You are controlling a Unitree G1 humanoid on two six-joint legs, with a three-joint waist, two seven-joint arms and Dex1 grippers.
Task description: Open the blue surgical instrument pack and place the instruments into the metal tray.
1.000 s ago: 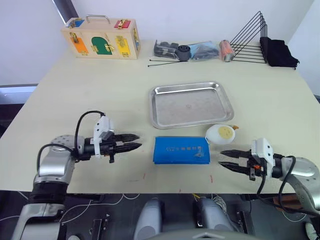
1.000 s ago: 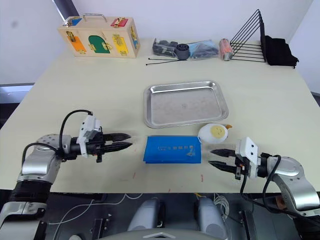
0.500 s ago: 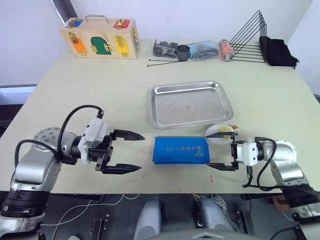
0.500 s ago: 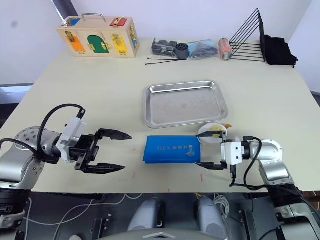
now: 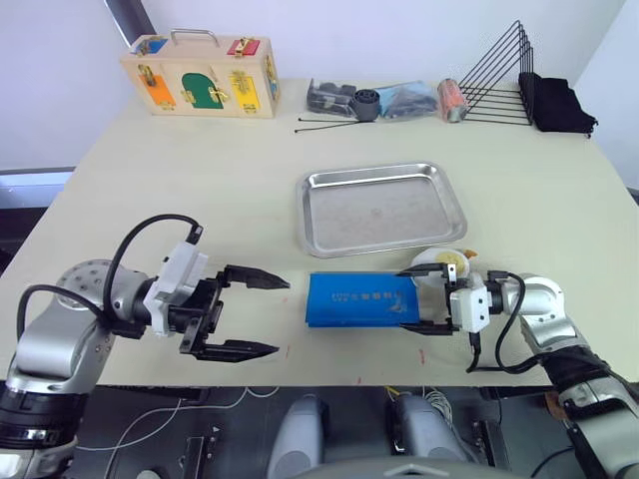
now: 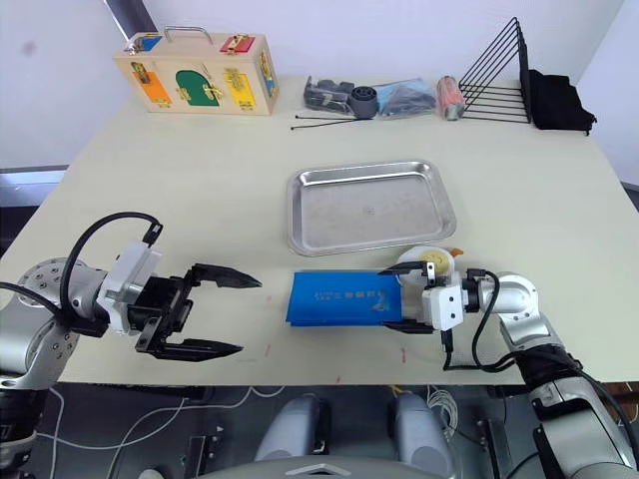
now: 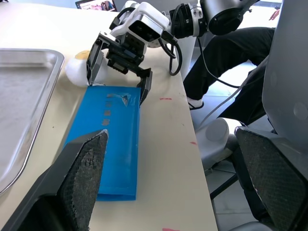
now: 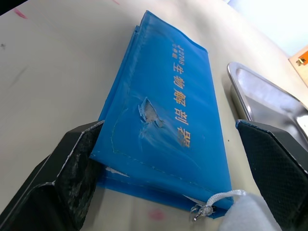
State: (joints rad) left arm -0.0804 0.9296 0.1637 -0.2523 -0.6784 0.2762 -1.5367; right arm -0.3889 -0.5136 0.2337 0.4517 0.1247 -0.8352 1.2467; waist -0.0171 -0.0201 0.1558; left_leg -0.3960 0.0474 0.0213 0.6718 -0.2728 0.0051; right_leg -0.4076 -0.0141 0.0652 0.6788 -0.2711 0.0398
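The blue surgical instrument pack (image 5: 361, 299) lies shut and flat near the table's front edge, lettering up. The instruments are hidden inside it. Just behind it sits the metal tray (image 5: 381, 208), with nothing in it. My right gripper (image 5: 404, 299) is open, one finger on each side of the pack's right end (image 8: 163, 106); I cannot tell whether the fingers (image 8: 72, 168) touch it. My left gripper (image 5: 280, 316) is wide open, a short way left of the pack and holding nothing. The left wrist view looks along the pack (image 7: 108, 144) to the right gripper (image 7: 118, 67).
A white round thing with a yellow spot (image 5: 439, 264) sits against the pack's right rear corner, beside my right gripper. Along the far edge stand a wooden latch box (image 5: 200, 85), a bag of dark parts (image 5: 369, 100), two black rods (image 5: 329, 125), a wire rack (image 5: 494, 85) and a black cloth (image 5: 554, 105).
Both grippers have turned and spread open. The right gripper has moved left from beyond the pack until its fingers flank the pack's right end. The left gripper has stayed left of the pack.
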